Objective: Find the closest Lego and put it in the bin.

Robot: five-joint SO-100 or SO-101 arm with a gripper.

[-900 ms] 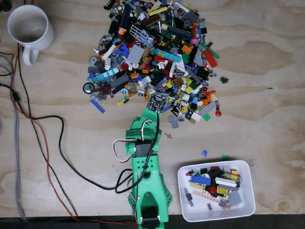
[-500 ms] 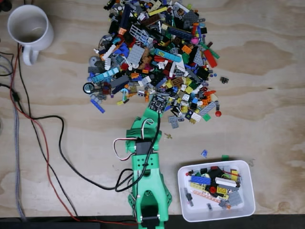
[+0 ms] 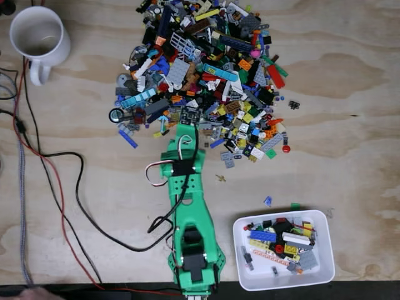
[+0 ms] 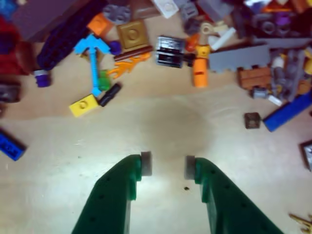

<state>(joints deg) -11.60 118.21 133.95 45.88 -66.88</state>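
Wrist view caught the green gripper [image 4: 165,165] spread apart and holding nothing, poised above bare wood at the near edge of the Lego pile [image 4: 161,44].

Between its grey-tipped fingers [image 4: 146,163] lay only plain table [image 4: 48,165]; the nearest pieces sat ahead of the tips: a yellow brick [image 4: 83,105] and a short black peg [image 4: 110,94] ahead and to the left, an orange piece [image 4: 199,72] and a black plate [image 4: 169,50] ahead, and a small dark cube [image 4: 252,120] off to the right, none of them touching the fingers. In the fixed view the arm [image 3: 189,212] reached up the picture to the lower rim of the pile [image 3: 200,75], while the white bin [image 3: 284,250], already holding a heap of bricks, stood behind the gripper and to the right, beside the arm's base. A white mug [image 3: 39,39] stood well apart at upper left, and black and red cables [image 3: 69,187] trailed along the left of the arm.
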